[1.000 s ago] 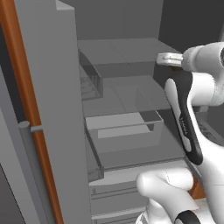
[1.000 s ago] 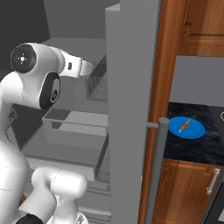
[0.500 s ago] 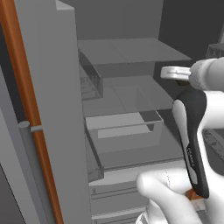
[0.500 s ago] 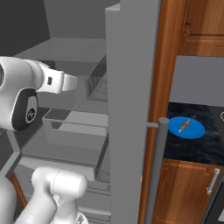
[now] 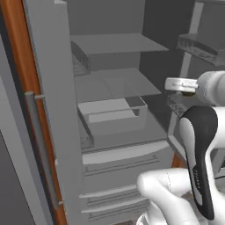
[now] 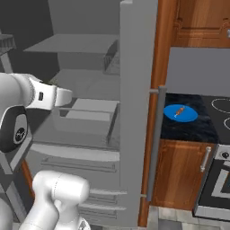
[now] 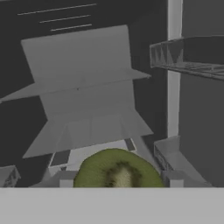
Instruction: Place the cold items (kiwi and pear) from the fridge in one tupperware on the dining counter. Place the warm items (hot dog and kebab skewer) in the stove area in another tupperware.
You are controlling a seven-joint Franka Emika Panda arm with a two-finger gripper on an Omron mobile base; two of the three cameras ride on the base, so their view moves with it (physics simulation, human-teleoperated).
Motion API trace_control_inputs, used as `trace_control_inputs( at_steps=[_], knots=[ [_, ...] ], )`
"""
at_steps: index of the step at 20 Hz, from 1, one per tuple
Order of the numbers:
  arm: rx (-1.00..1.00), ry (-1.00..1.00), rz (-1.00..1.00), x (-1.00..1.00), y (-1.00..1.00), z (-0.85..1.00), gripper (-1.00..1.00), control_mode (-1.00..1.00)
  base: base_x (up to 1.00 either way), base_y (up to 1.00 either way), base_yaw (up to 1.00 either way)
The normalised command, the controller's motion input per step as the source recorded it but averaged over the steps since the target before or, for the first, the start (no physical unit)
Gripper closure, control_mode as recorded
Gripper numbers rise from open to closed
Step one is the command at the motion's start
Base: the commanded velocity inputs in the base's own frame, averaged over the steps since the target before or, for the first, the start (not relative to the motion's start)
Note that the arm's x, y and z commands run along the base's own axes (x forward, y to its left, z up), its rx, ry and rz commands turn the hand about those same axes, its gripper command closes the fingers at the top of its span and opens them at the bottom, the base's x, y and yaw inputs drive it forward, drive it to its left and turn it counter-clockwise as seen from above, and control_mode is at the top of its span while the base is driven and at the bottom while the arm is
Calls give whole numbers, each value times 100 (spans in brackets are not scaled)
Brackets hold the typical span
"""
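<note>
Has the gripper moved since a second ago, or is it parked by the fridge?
Yes. In the left base view the gripper has dropped lower against the fridge shelves; the kiwi sits between its fingers.

open fridge (image 5: 118,83), shelves (image 5: 116,44) seemingly bare, door bins (image 7: 192,59) alongside

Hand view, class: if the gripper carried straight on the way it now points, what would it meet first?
The gripper already has the kiwi between its fingertips. Straight ahead lie the fridge shelves, probably the nearest shelf first, though depth is hard to judge.
</note>
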Motion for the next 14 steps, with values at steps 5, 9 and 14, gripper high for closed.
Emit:
trace_control_inputs(
  at_steps=[5, 9, 14],
  knots=[
    [0, 0, 0, 0, 0, 0, 100, 100, -65, 4, -45],
    [0, 0, 0, 0, 0, 0, 100, 100, -71, 25, -60],
    [0, 0, 0, 0, 0, 0, 100, 100, -90, 48, -58]
  ],
)
